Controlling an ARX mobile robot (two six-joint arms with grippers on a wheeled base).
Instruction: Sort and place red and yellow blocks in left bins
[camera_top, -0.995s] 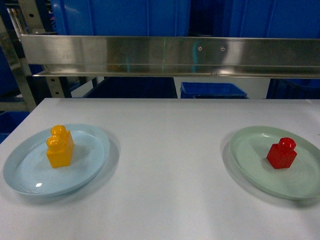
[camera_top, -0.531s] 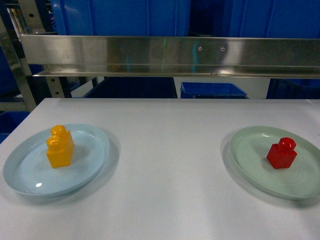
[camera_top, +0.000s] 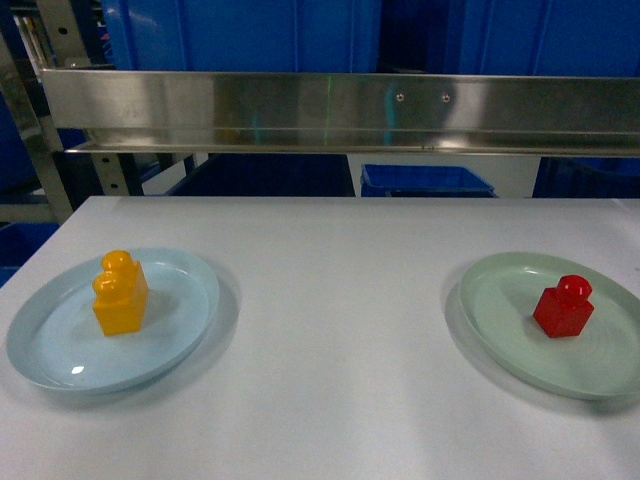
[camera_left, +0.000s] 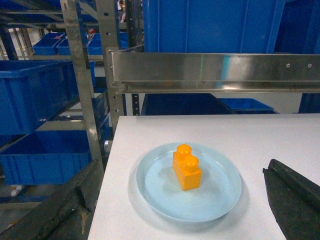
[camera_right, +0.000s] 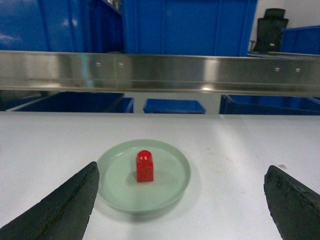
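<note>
The orange-yellow two-stud block (camera_top: 120, 293) stands upright on a pale blue plate (camera_top: 60, 350) at the table's left. The small red block (camera_top: 563, 306) stands on a green plate (camera_top: 500, 310) at the right. Neither gripper shows in the head view. In the left wrist view my left gripper (camera_left: 180, 172) is open, its dark fingers (camera_left: 60, 210) wide on either side of the yellow block (camera_left: 186, 167), short of it. My right gripper (camera_right: 181, 168) is open too, with the red block (camera_right: 144, 166) ahead, left of centre. Large blue bins (camera_left: 35, 95) sit on shelving left of the table.
A steel rail (camera_top: 340, 110) runs across above the table's far edge, with more blue crates (camera_top: 425, 180) behind and below it. A metal rack upright (camera_left: 82, 90) stands just off the table's left edge (camera_left: 107, 170).
</note>
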